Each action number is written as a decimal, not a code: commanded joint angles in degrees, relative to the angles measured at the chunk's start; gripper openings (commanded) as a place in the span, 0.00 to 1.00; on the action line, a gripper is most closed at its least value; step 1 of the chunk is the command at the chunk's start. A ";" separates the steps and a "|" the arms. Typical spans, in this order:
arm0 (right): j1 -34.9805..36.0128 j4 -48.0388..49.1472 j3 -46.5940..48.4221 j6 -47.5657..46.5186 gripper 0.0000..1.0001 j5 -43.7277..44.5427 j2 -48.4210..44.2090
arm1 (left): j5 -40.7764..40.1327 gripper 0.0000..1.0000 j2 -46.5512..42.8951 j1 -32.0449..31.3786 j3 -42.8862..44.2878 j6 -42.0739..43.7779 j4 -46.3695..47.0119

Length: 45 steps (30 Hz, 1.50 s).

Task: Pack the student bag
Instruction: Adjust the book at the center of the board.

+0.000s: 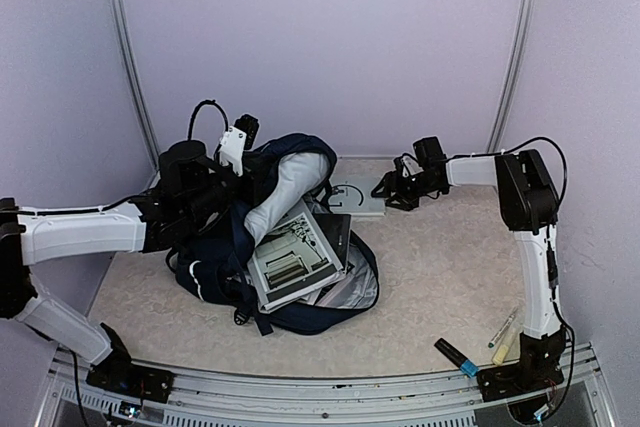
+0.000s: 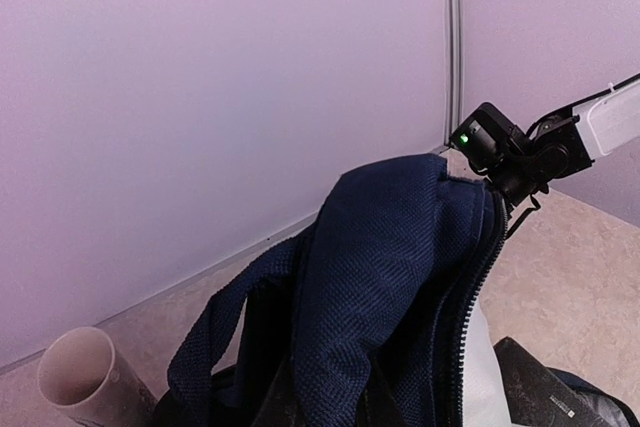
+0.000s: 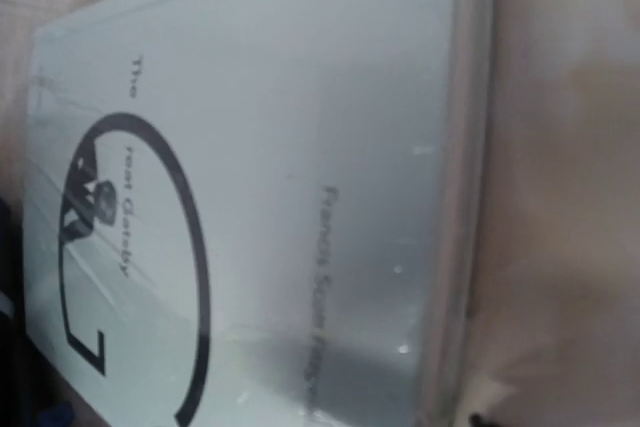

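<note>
The student bag [image 1: 300,312] lies open left of the table's middle, dark navy with light grey lining [image 1: 285,187]. A grey-white book [image 1: 293,259] and a dark book [image 1: 338,234] stick out of its opening. My left gripper [image 1: 245,147] holds the bag's upper edge raised. In the left wrist view navy fabric and a zipper [image 2: 380,267] rise from where the jaws are and hide the fingers. My right gripper [image 1: 390,190] is at the right edge of a white book [image 1: 355,197] lying flat behind the bag. This book's cover [image 3: 250,197] fills the right wrist view, and no fingers show there.
A black marker with a blue end [image 1: 455,355] and two pale pens [image 1: 503,332] lie at the near right, by the right arm's base. The walls stand close behind and at both sides. A pale tube [image 2: 80,377] shows by the back wall.
</note>
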 commanded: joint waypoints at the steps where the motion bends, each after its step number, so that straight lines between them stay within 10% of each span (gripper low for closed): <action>1: 0.19 -1.47 1.74 0.67 0.60 0.70 1.02 | -1.13 0.00 3.07 1.53 1.00 1.38 -2.48; 16: 0.19 6.87 -1.39 7.43 0.36 -8.60 3.21 | 1.16 0.00 5.98 1.53 0.78 -0.95 0.04; 25: 0.19 10.53 -6.14 8.29 0.00 -10.95 2.30 | 3.13 0.00 6.58 1.53 0.33 -1.62 -0.04; 45: -4.52 20.25 -41.38 5.88 0.00 -10.26 -22.48 | 2.20 0.00 0.55 0.48 -2.65 -2.32 -0.55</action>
